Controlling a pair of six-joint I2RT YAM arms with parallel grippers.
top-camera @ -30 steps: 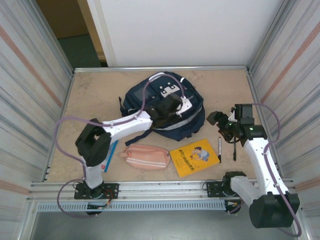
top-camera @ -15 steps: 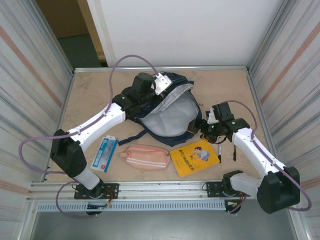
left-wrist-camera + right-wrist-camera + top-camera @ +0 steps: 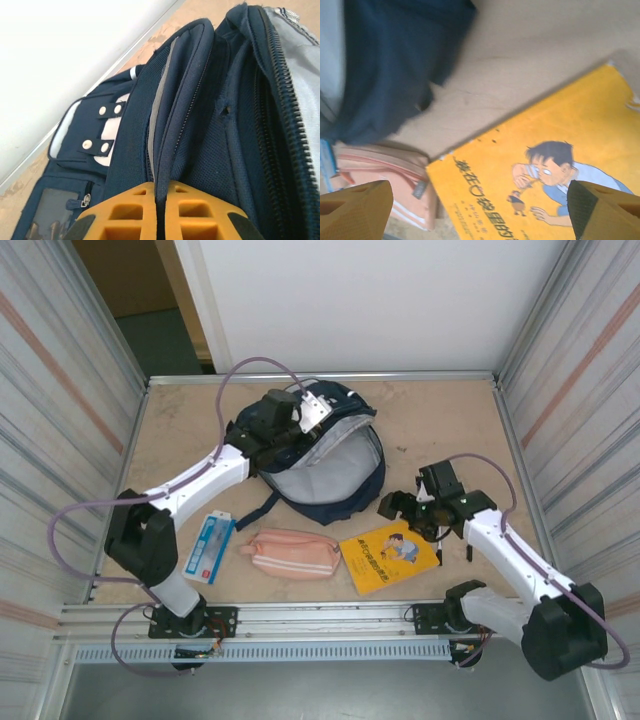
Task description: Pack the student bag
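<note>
Left gripper (image 3: 310,411) I see pinched tight on the student bag (image 3: 338,502), at its lifted flap edge; right gripper (image 3: 408,508) hangs spread wide above the yellow book (image 3: 390,556). Tan desk (image 3: 185,440), ribbed metal walls (image 3: 60,390). Bag lies mid-desk by the far edge, mouth gaping upward, long axis roughly left-to-right, on a slant.

table (image 3: 450,415) | student bag (image 3: 345,502); pink pouch (image 3: 293,553); yellow book (image 3: 388,556); blue packet (image 3: 208,548)

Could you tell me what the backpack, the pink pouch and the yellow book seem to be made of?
The student bag: matte woven navy fabric, with visible weave, zipper teeth and grey lining. The pink pencil pouch: probably soft cloth, stitched along seams. The yellow book: paper, smooth printed cover.
</note>
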